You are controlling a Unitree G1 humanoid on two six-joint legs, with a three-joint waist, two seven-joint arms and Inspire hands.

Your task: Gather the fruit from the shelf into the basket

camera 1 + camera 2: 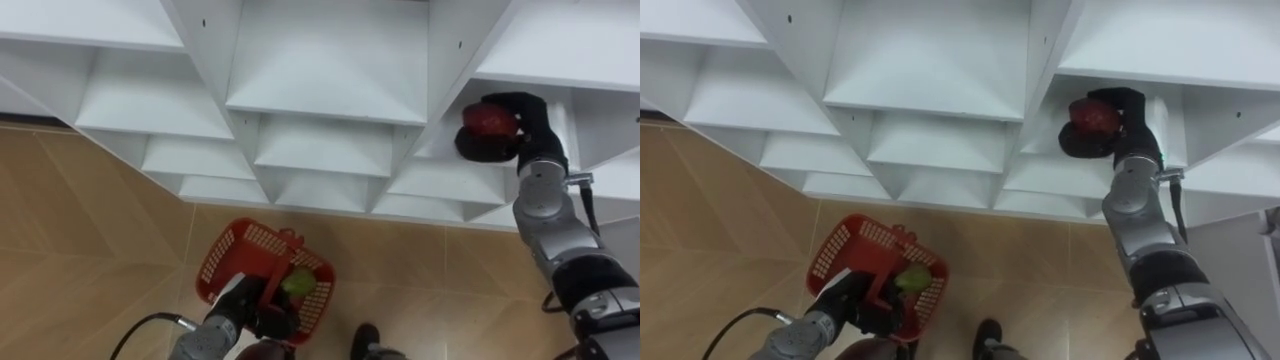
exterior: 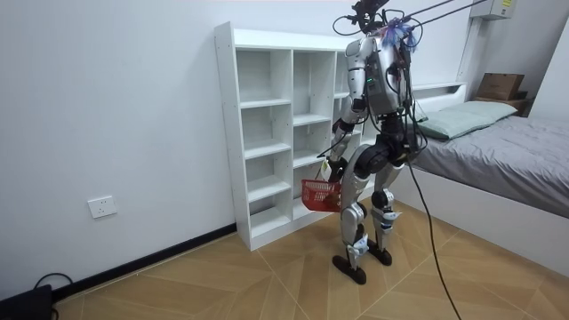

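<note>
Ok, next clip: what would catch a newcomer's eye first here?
The red fruit stands out against the white shelf unit; the right hand grips it inside a compartment on the robot's right. Next comes the red basket, held low over the wooden floor by the left hand, with a green fruit lying in it.

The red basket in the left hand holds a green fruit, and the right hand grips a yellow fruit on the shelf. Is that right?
No: the left eye view shows the right hand gripping a red fruit, not yellow. The left hand's red basket does hold a green fruit.
</note>
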